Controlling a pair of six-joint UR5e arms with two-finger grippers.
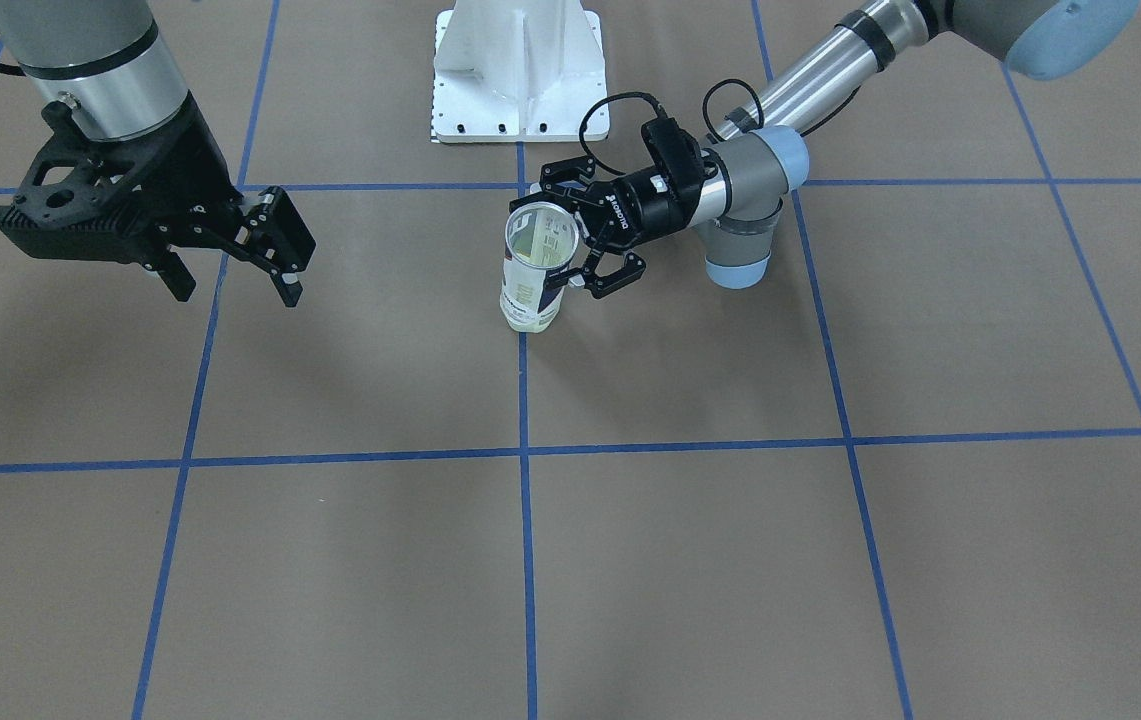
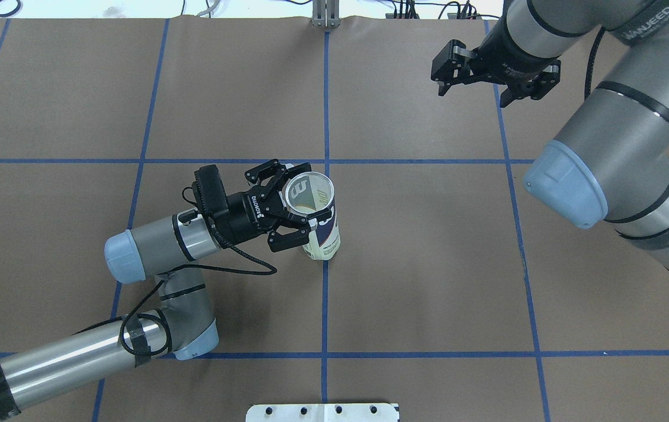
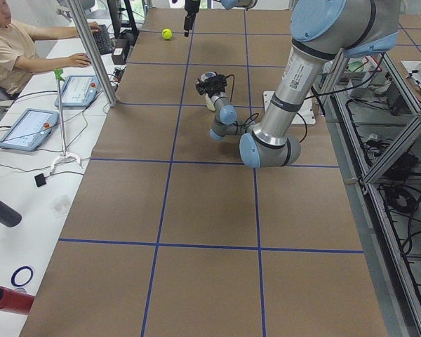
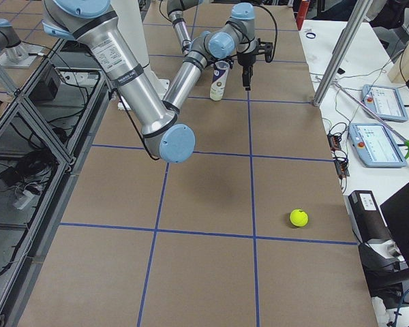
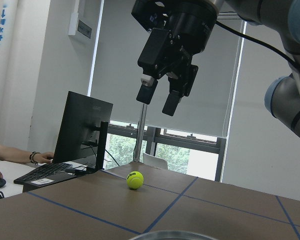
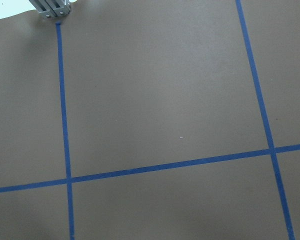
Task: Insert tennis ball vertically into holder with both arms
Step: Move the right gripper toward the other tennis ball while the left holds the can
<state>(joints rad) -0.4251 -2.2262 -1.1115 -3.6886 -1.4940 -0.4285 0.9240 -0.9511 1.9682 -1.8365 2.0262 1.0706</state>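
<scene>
The holder [image 2: 325,231], a clear can with a white-and-navy label, stands upright near the table's middle with its metal rim open upward. My left gripper [image 2: 297,202] comes in level from the side and is open, one finger on each side of the can; whether they touch it I cannot tell. In the front view the holder [image 1: 530,290] stands upright and the left gripper [image 1: 565,238] lies level. My right gripper [image 2: 475,94] hangs open and empty above the table's far right part. The yellow tennis ball [image 4: 298,217] lies on the paper near the operators' edge, below and beyond the right gripper [image 5: 165,95].
The white pedestal base [image 1: 518,70] sits at the robot's side of the table. An operator [image 3: 7,42] with tablets, a keyboard and a monitor [image 5: 82,132] sits past the far edge. A metal post [image 4: 341,54] stands at that edge. Blue tape lines cross the brown paper.
</scene>
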